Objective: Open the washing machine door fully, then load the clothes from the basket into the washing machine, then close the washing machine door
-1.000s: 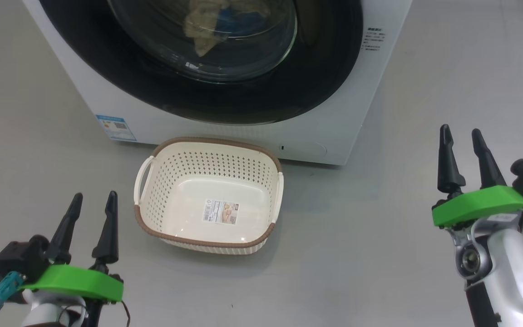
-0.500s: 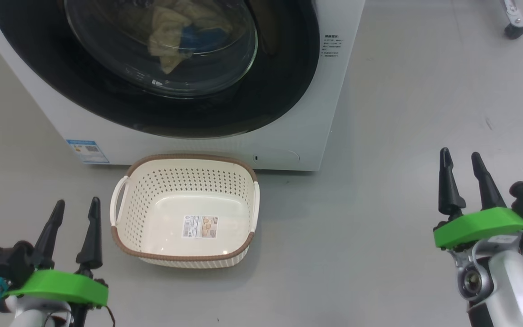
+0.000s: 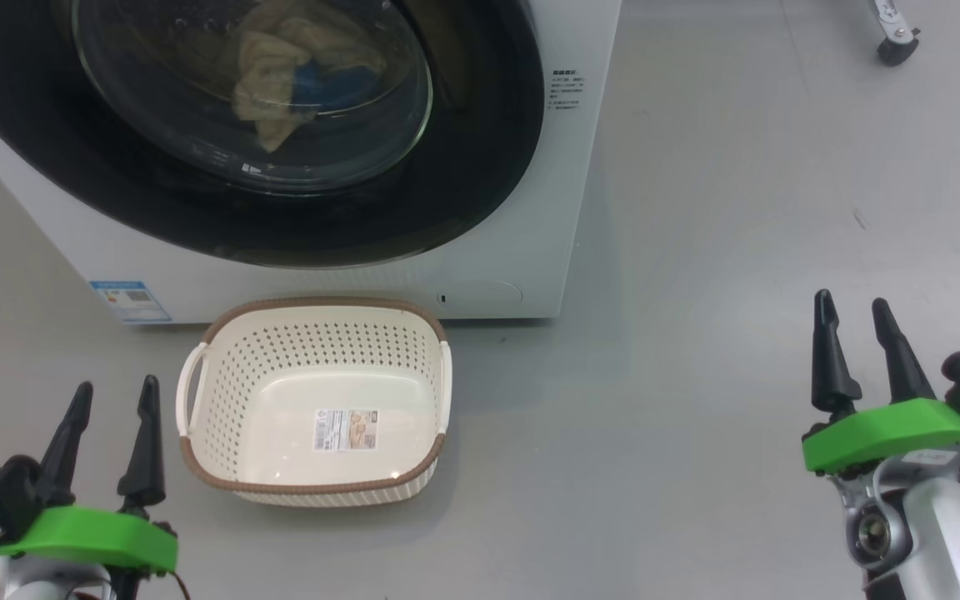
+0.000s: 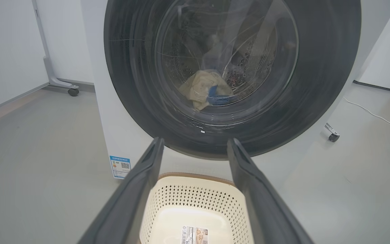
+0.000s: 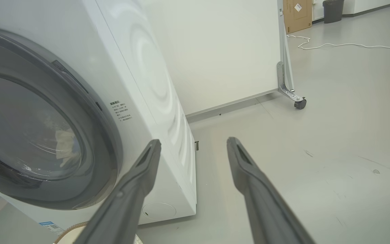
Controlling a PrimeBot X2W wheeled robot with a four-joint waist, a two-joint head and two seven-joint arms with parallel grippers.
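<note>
On the floor [image 3: 697, 417], the basket [image 3: 322, 302] is seen empty at six o'clock of the shut door [image 3: 463, 167], so left gripper [image 3: 117, 383] and right gripper [image 3: 849, 297] are held open-jawed, empty.

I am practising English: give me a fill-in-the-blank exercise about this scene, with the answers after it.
1. The cream perforated plastic basket is ____ of clothes.
2. It stands in ____ of the big white washing machine.
3. The pale yellow and blue clothes lie behind the round black-rimmed glass door, which is ____.
4. The left gripper and the right gripper are both ____ and hold nothing.
Answers: empty; front; shut; open.
</note>
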